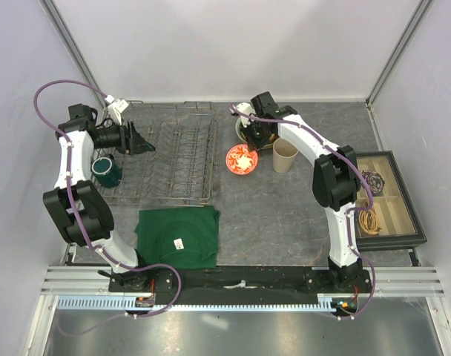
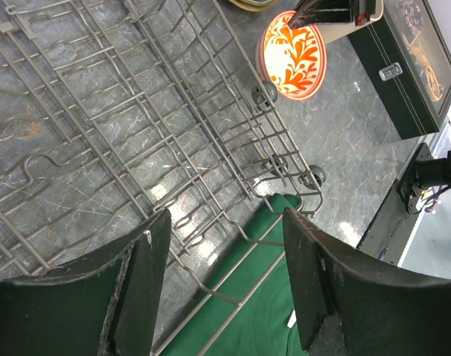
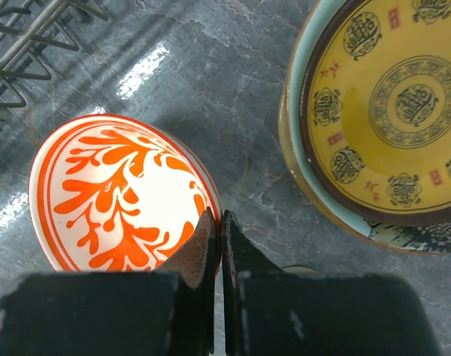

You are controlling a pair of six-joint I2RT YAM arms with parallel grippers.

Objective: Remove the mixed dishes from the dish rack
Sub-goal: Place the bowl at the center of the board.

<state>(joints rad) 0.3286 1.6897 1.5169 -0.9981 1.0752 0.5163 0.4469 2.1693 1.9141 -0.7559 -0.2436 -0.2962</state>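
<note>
Grey marbled table [image 1: 285, 215] between white walls [image 1: 211, 44]. At back left, wire dish rack [image 1: 173, 156], with dark green mug [image 1: 107, 170] standing upside down in its left end. Just right of rack, on bare tabletop, red-and-white bowl [image 1: 241, 159], upright; beside that, tall beige cup [image 1: 285, 156]. Behind bowl, stacked plates: yellow patterned plate [image 3: 403, 104] on top, pale teal plate [image 3: 322, 202] under it, edge of a printed one showing beneath. Left claw [image 2: 225, 230] hovering over rack's tines, jaws spread wide, holding nothing. Right claw [image 3: 216, 230] at bowl's far rim, jaws closed on it, holding it. Near front, folded green cloth [image 1: 177, 236]; at right edge, black compartment box [image 1: 389, 200].
</note>
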